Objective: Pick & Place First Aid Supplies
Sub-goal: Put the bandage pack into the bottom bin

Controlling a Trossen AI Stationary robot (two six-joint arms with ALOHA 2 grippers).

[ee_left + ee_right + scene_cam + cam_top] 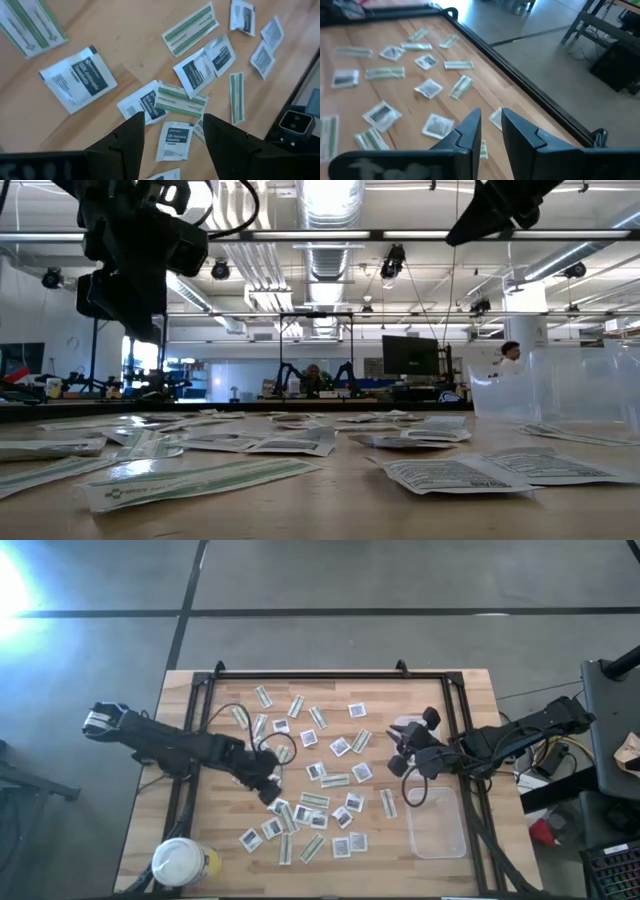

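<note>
In the high view, the first aid supplies, square white packets and narrow green-and-white strips, lie scattered over the middle of the wooden table. The left gripper hangs over the packets at the left of the scatter; the right gripper hangs at its right edge, beside a clear plastic tub. A white-lidded jar stands at the near-left corner. Finger spacing cannot be read from above. In the low view, packets lie flat in the foreground; both arms are cut off at the top, and the grippers are hard to tell apart. In the left wrist view, the left gripper stands wide and empty above overlapping packets. In the right wrist view, the right gripper stands narrow with a slim gap, nothing visibly between the fingers, above packets blurred at the far side.
</note>
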